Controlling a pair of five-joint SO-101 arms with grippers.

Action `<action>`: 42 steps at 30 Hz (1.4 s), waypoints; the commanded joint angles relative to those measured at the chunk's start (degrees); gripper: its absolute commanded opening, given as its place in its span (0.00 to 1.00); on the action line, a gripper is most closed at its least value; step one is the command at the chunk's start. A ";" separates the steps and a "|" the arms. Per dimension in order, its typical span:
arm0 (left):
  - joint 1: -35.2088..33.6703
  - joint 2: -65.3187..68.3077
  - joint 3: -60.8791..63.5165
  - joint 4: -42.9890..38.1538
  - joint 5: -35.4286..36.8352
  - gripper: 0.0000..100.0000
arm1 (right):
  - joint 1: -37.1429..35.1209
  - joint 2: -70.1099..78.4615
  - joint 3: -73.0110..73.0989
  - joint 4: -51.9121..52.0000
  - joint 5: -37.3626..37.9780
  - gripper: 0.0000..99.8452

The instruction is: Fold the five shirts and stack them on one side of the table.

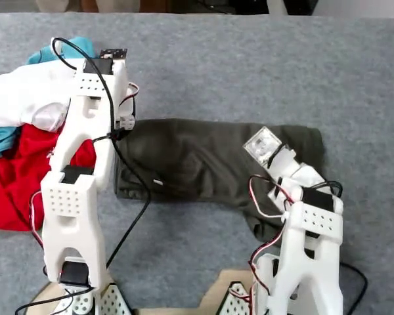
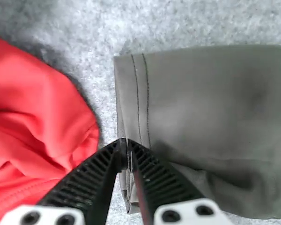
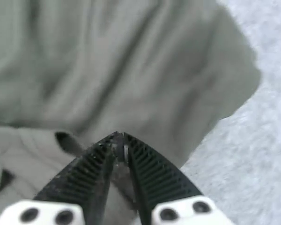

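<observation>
high cam: fixed, over arm bases, looks down on grey table (image 1: 249,59), wide | L wrist cam: close, down past left gripper (image 2: 124,152) to olive shirt (image 2: 215,108) hem + red shirt (image 2: 33,117) | R wrist cam: v. close, past right gripper (image 3: 120,143), same olive shirt | shared: olive shirt, all 3 views

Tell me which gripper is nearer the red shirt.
Left. The left gripper pinches the hem of the olive shirt, right beside the red shirt; the right gripper is at the olive shirt's opposite end, farther away.

Left pincer (image 2: 124,149), right pincer (image 3: 120,143), both closed.
</observation>
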 commanded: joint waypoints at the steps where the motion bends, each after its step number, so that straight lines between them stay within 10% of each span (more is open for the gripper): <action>1: 0.35 -1.10 -2.73 0.62 0.35 0.02 | -0.66 0.04 -0.13 -4.22 -0.62 0.00; 11: -0.09 -1.10 -2.55 1.85 0.35 0.02 | -0.66 13.67 0.04 -5.71 -0.62 0.00; 42: -3.34 -1.10 -2.64 2.90 0.09 0.02 | -0.75 -10.33 4.97 27.25 3.87 0.00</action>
